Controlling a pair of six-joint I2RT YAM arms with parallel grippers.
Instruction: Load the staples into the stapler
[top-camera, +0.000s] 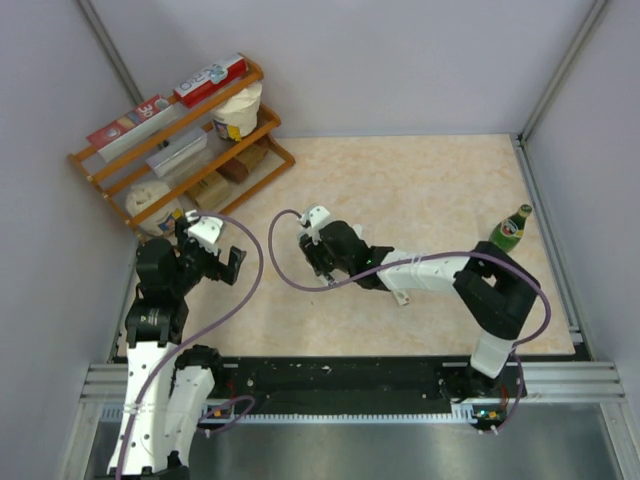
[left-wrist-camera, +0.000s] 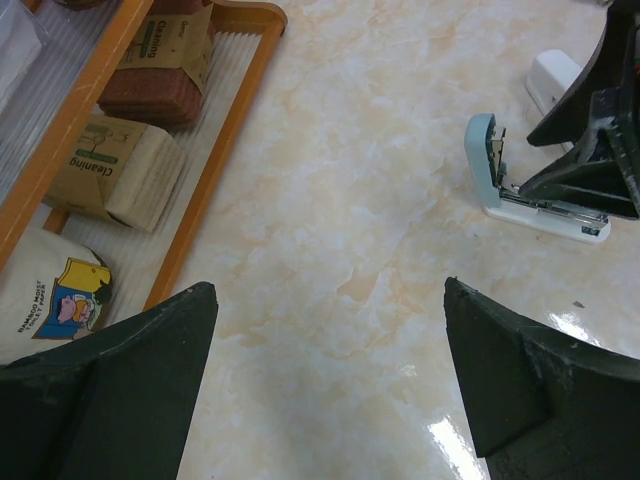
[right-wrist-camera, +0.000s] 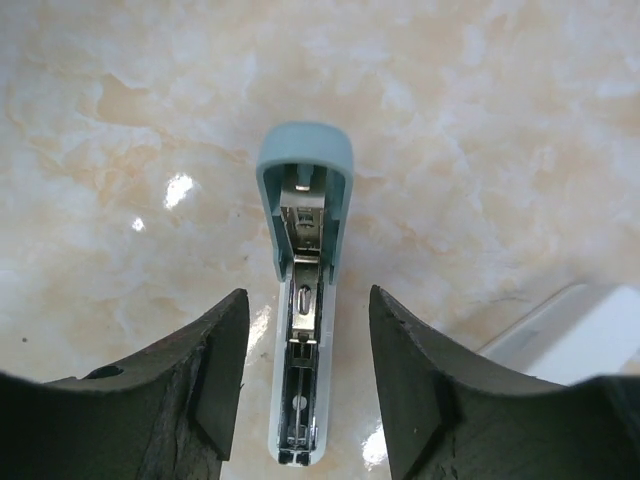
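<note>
A light-blue stapler lies open on the marble table, its lid swung back and its metal channel bare. My right gripper is open and hangs just above it, one finger on each side, not touching. In the left wrist view the stapler lies at the right under the right gripper's dark fingers. In the top view the right gripper covers the stapler. My left gripper is open and empty over bare table, near the shelf; it also shows in the top view. The staples are not visible.
A white object lies just right of the stapler, only partly seen; it also shows in the left wrist view. The wooden shelf holds boxes and sponge packs at the far left. A green bottle stands at the right edge.
</note>
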